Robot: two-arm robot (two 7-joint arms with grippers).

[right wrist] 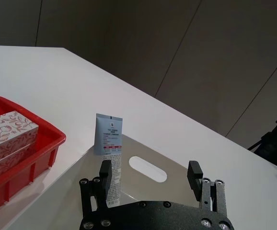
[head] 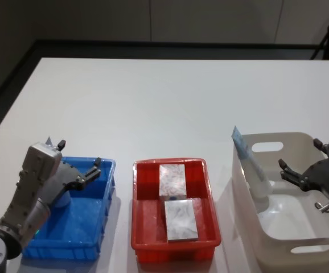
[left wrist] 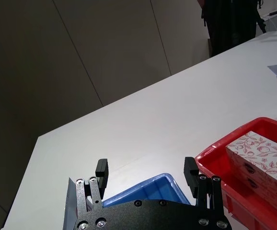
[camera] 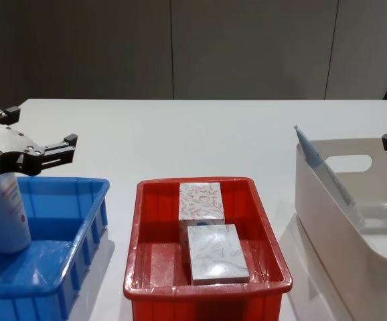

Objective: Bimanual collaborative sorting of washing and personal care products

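- red rectangular plastic bin (head: 176, 245) sat on the white table (head: 153, 102).
- two small flat white boxes with a pink-red leaf pattern lay inside the red bin. one (head: 172, 181) was at its far end and the other (head: 181, 219) nearer, and the two touched end to end.
- a blue rectangular plastic bin (head: 105, 216) stood just left of the red bin. a tall pale-blue squeeze tube with red text (camera: 6, 207) stood nearly upright in it, on the side away from the red bin.
- the left gripper (head: 80, 154) hung over that blue bin, left of the red bin. its fingers were spread apart with nothing between them, and the tube was below its body.
- a white plastic bin with handle slots (head: 244, 199) stood right of the red bin. a second pale-blue squeeze tube (head: 253, 168) leaned against the wall facing the red bin, crimped end up.
- the right gripper (head: 301, 154) hung over the white bin, on the side farther from the red bin. its fingers were apart and empty.
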